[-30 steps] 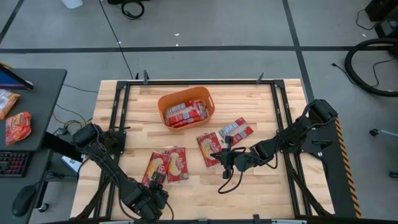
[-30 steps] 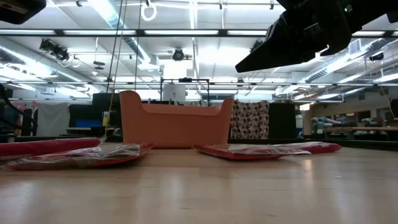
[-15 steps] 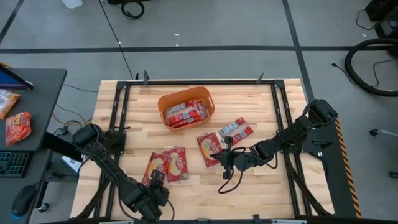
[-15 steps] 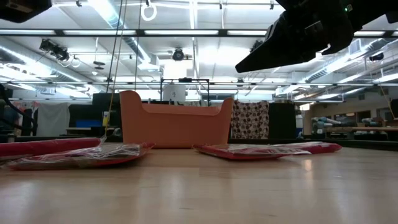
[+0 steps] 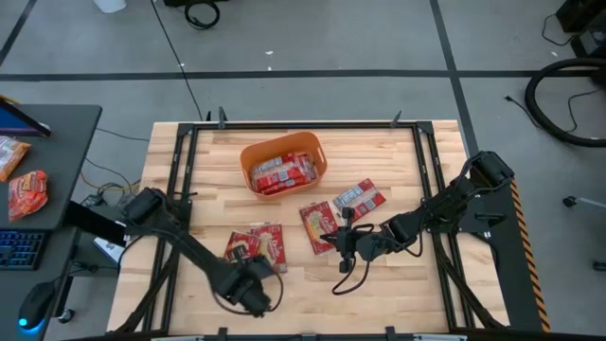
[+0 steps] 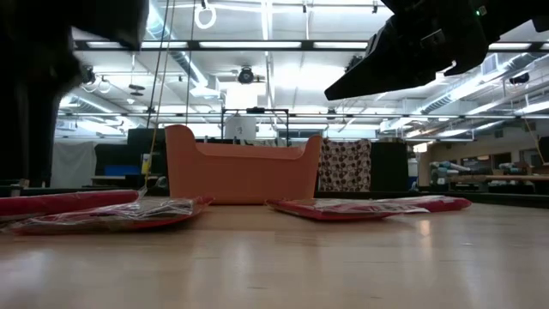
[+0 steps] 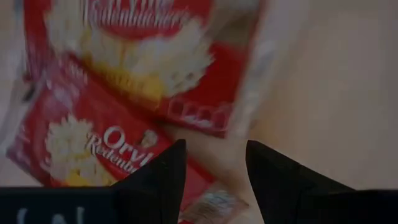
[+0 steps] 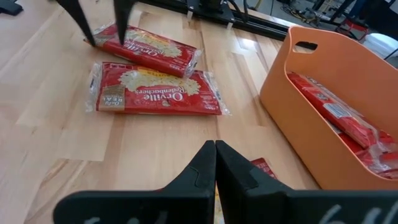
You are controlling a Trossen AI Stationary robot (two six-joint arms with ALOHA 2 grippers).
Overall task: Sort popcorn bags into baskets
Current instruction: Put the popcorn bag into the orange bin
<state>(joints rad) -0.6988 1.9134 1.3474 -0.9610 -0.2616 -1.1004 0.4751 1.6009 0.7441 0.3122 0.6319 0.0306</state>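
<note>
While the left gripper (image 5: 254,284) is hovering with its fingers spread over two popcorn bags (image 5: 254,248) at lower centre-left of the high view, the right gripper (image 5: 343,239) is waiting with fingers pressed together beside two more bags (image 5: 343,210) at centre. Several bags are lying inside the orange basket (image 5: 319,152) at upper centre.

Both arms are black and built of slim jointed links, the left arm (image 5: 189,251) ending in a bulkier dark wrist block and the right arm (image 5: 431,216) rising from a rounded shoulder housing beside a yellow-and-black striped strip. A thin black cable loops loosely below the right arm's wrist. The fingers (image 7: 158,180) are matte black tapering wedges, seemingly smooth plastic, though the close view is blurred.
</note>
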